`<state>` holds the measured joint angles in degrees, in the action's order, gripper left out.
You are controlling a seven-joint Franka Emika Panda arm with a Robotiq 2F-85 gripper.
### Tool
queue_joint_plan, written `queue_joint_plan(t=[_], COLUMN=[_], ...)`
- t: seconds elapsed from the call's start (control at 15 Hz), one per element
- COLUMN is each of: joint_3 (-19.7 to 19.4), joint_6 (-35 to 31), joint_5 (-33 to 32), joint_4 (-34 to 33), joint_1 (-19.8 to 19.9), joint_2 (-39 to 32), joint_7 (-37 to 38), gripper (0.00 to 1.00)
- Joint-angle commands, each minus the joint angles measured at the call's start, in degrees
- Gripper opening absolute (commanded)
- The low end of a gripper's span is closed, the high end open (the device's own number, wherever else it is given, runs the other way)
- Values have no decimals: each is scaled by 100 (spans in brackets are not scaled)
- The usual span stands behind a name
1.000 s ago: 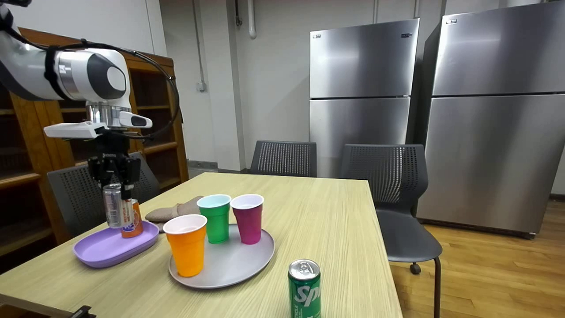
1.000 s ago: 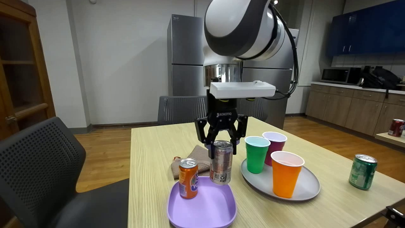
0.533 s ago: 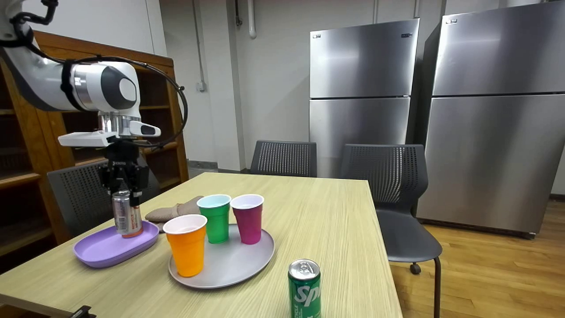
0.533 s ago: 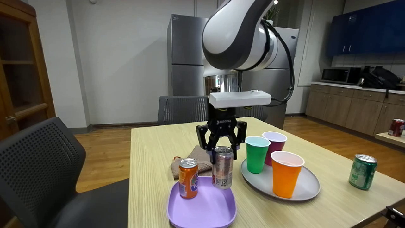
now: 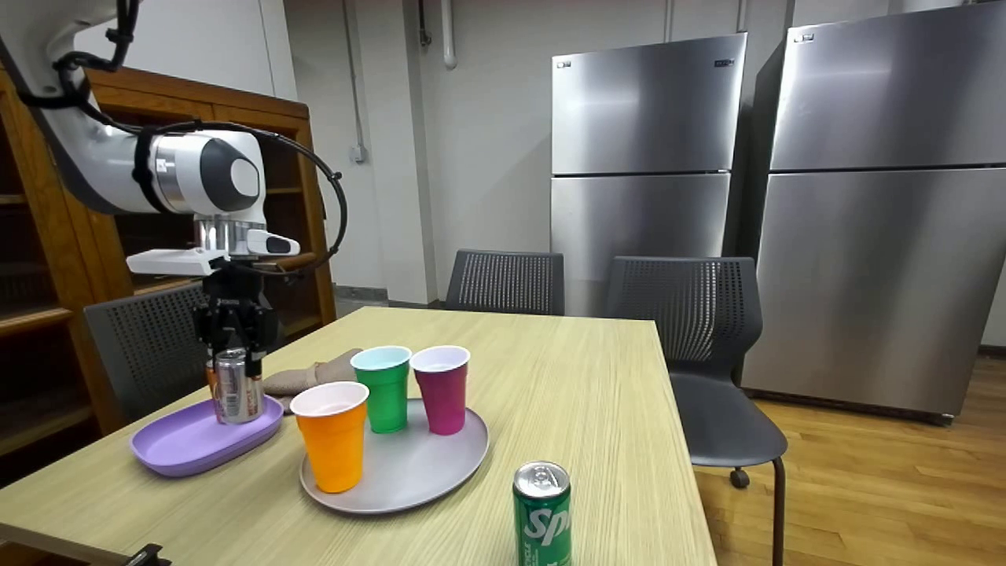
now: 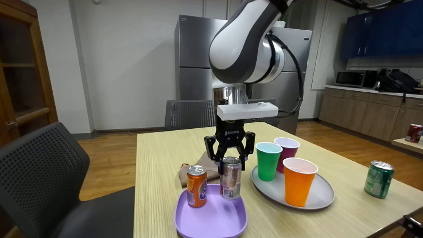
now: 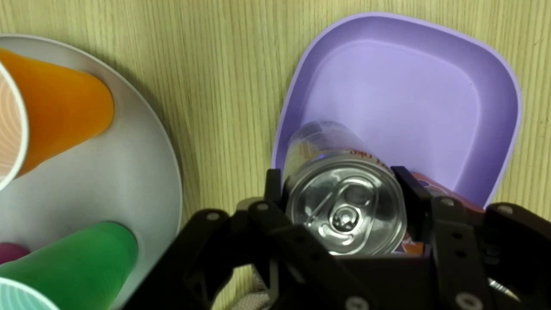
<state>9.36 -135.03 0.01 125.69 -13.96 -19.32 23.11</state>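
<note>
In the claw (image 6: 232,167), a can (image 6: 231,180), tab (image 7: 351,206) clear in wrist view only

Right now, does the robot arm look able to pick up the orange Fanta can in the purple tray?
Probably not: its gripper is closed on the silver can, so it seems to have no free grip for the orange Fanta can, though that one stands close by.

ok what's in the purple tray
An orange can stands in the purple tray. The end effector grips a silver can over the tray, contact unclear. What is under the orange can is covered.
</note>
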Motion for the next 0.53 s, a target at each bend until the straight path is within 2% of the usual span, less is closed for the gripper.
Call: queue_joint_plan(t=[0.0,0.47], joint_3=[-86,-152], joint_6=[-42,-121], joint_5=[5,54], joint_4=[-274,-560], joint_1=[-53,-68], joint_2=[-230,-579], joint_7=[-134,-132], gripper=[39,39])
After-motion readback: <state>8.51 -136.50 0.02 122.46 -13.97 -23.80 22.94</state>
